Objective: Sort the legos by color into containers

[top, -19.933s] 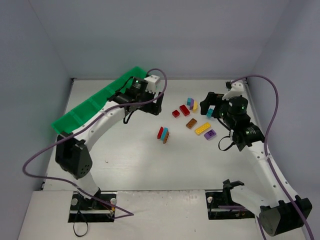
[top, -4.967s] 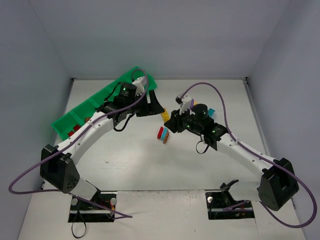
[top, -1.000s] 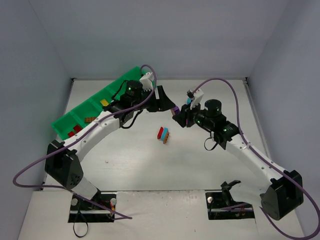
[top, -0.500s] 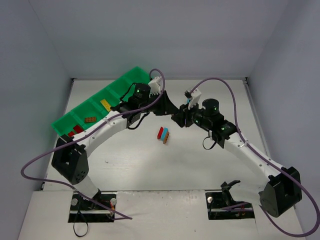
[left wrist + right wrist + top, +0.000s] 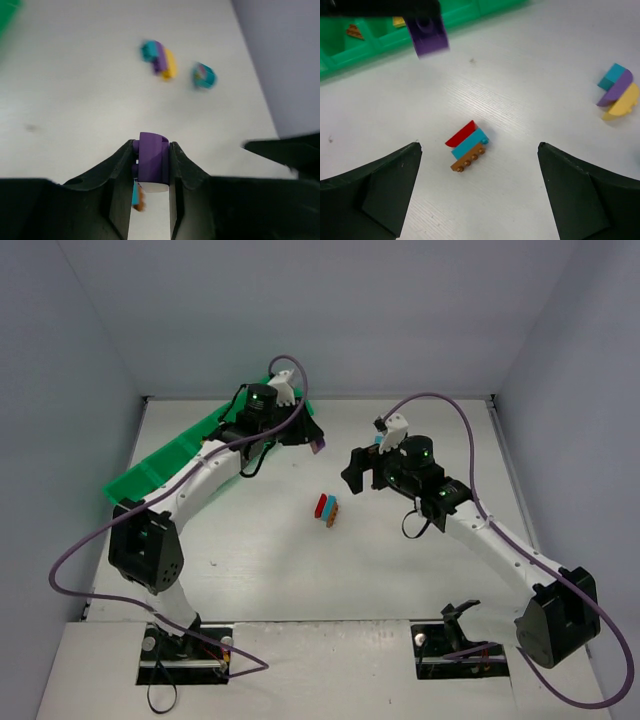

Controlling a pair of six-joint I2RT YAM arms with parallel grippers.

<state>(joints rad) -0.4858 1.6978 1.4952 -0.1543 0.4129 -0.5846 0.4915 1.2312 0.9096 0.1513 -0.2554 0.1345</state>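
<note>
Purple brick near green tray rim

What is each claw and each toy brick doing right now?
Left gripper: shut on the purple brick.
Right gripper: open, empty.
Purple brick: held in the air.
Red-blue-brown stack: lying on the table.
Blue-purple-yellow stack: lying on the table.
Loose blue brick: alone on the table.
Green tray: yellow brick and brown brick inside, separate compartments.
</note>
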